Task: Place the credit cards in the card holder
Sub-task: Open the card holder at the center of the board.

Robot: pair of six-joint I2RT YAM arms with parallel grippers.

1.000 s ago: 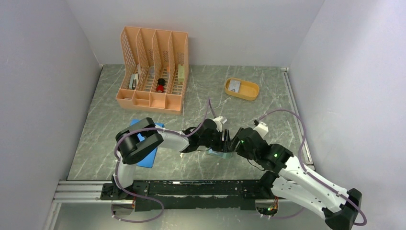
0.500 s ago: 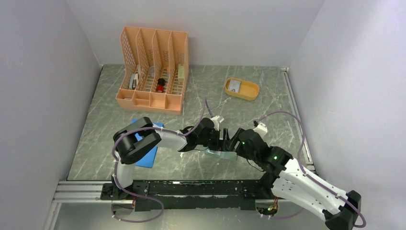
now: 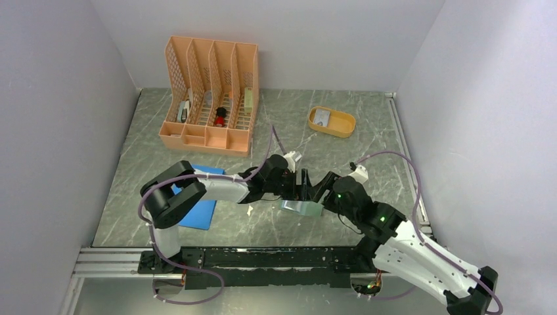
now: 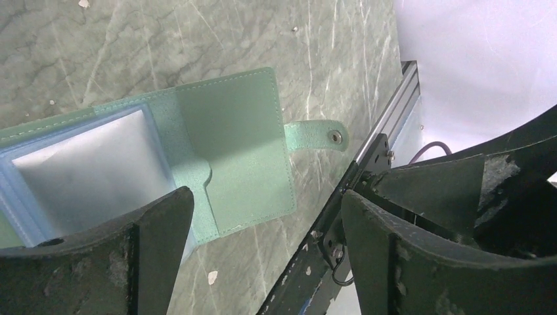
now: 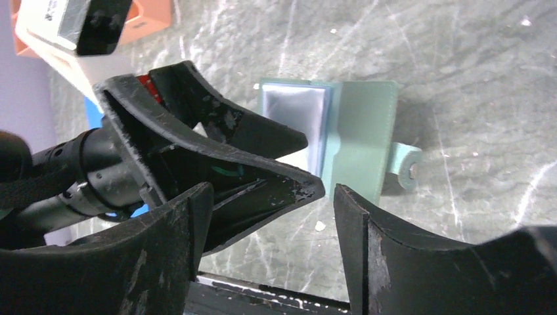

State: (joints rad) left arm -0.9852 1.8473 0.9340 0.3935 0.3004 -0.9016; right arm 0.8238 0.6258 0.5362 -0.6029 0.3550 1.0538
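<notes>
Nearest you, both arms are reaching in over the marble-patterned table point(image 3: 381, 141) and meeting close to its near edge. Your left gripper point(image 4: 266, 200) is holding its jaws spread wide with nothing between them; it is hanging just above the card holder point(image 4: 230, 151), and you cannot tell whether one finger point(image 4: 131, 243) is touching the clear pockets. Your right gripper point(image 5: 274, 191) is also standing spread and is pinching nothing; it is facing the left one from the other side of the card holder, close to it.

The card holder is lying opened flat on the table between the two grippers; its pale blue-clear pockets point(image 5: 292, 118) are facing up on one half, its plain green flap is lying on the other, and its snap tab point(image 4: 318, 134) is sticking out sideways onto the marble. Whether a card is sitting inside those pockets you cannot tell.

To the left, the flat blue pad point(image 3: 200, 213) is lying partly under the left arm. Farther back on the right, a credit card point(image 3: 321, 117) is resting in the mustard-yellow tray point(image 3: 343, 126), well apart from the card holder; farthest back on the left, the orange file rack point(image 3: 210, 131) is standing upright.
</notes>
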